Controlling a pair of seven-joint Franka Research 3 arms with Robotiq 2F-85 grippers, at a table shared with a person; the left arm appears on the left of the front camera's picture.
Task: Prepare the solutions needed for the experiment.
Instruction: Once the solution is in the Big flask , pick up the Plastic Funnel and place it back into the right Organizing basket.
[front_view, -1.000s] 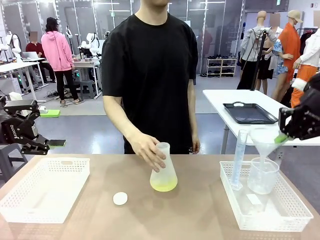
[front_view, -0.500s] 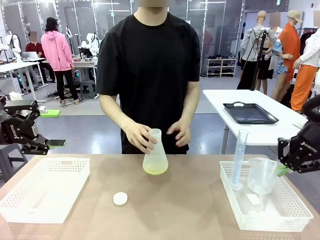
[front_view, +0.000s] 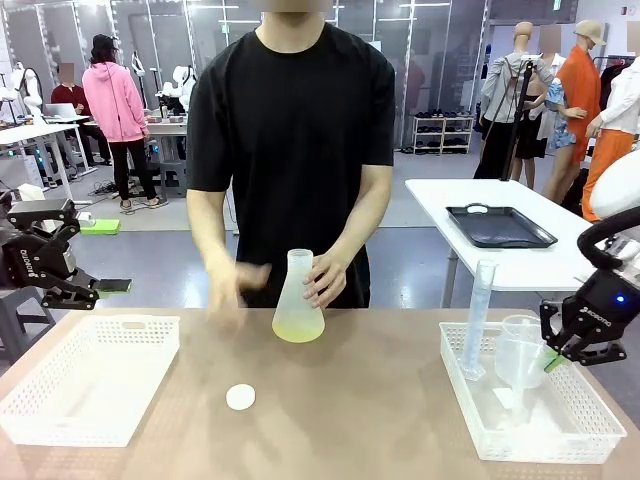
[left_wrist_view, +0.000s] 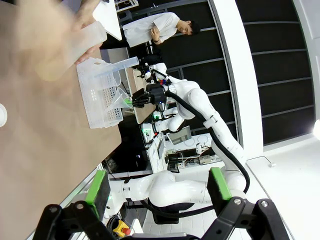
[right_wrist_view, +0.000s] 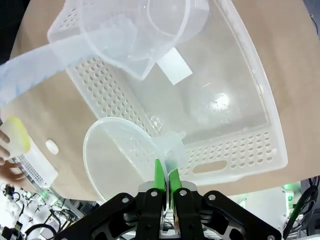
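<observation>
Flask (front_view: 297, 305): cloudy, translucent plastic, smooth. Funnel (right_wrist_view: 117, 160) between the right gripper's (right_wrist_view: 165, 172) green pads (right_wrist_view: 158, 176): clear glossy plastic. Basket (right_wrist_view: 235, 145) beyond the fingers: white perforated plastic. Table (front_view: 400, 400): matt tan.

One hand (front_view: 228, 283) of the person is a blur to you, just beside the flask (front_view: 297, 300). In the left wrist view the flask is fuzzy, and the white stopper (left_wrist_view: 1, 114) near it is cut by the edge.

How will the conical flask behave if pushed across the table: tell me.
The flask probably resists tipping: wide base, yellow liquid low inside. Likely light, being mostly empty. Its stopper lies on the table, so tipping could spill it.
</observation>
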